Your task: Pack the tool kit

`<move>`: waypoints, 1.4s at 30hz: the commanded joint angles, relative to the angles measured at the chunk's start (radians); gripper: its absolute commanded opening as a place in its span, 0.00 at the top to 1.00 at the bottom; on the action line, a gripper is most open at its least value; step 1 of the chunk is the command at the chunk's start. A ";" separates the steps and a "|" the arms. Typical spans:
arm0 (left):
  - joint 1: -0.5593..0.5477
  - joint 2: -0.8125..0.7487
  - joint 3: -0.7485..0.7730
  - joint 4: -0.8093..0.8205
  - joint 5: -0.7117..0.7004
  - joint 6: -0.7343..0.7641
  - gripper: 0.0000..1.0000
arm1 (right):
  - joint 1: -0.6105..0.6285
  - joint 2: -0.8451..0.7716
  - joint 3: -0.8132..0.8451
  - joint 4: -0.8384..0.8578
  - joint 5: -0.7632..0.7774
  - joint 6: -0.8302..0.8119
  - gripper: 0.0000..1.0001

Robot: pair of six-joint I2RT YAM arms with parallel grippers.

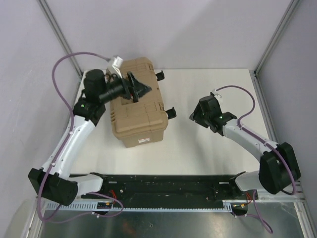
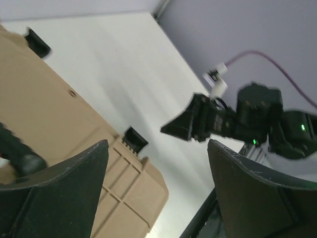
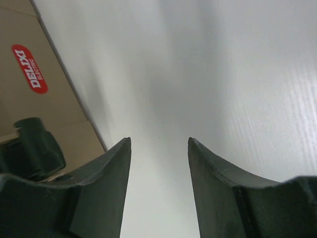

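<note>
Stiff, likely heavy tan plastic toolbox point(image 1: 136, 111), upper left; its 2 black latches point(image 1: 171, 113) offer holds. Left gripper point(image 2: 157, 146) and right gripper point(image 3: 158, 144): fingers spread, empty.

- The tan toolbox point(image 1: 141, 116) sits closed on the white counter point(image 1: 203, 148), with two black latches point(image 1: 171, 113) on its right side.
- The left tool point(image 1: 141, 89) hovers over its lid.
- The right tool point(image 1: 197, 115) hangs to the right of the box, apart from it.

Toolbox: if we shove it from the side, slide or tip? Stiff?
Likely rigid: toolbox looks like ribbed hard plastic. Probably slides rather than tips: broad base on smooth table. Latches stick out and may catch on contact.
</note>
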 commanded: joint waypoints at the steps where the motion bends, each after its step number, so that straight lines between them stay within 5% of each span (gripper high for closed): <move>1: -0.132 -0.078 -0.123 0.019 -0.175 0.114 0.15 | -0.027 0.067 -0.053 0.187 -0.177 0.049 0.46; 8: -0.373 -0.163 -0.340 0.018 -0.699 0.239 0.09 | -0.024 0.131 -0.102 0.302 -0.369 0.134 0.44; 11: -0.406 -0.190 -0.412 0.016 -0.781 0.246 0.09 | -0.016 0.167 -0.143 0.392 -0.460 0.170 0.46; 24: -0.444 -0.281 -0.539 -0.113 -0.931 0.281 0.16 | 0.132 0.354 -0.158 0.722 -0.597 0.321 0.52; 34: -0.431 -0.305 -0.387 -0.118 -0.985 0.305 0.15 | 0.190 0.404 -0.139 0.732 -0.589 0.343 0.52; 42: -0.430 -0.207 -0.233 -0.100 -0.879 0.319 0.13 | 0.095 0.356 -0.176 0.745 -0.563 0.350 0.48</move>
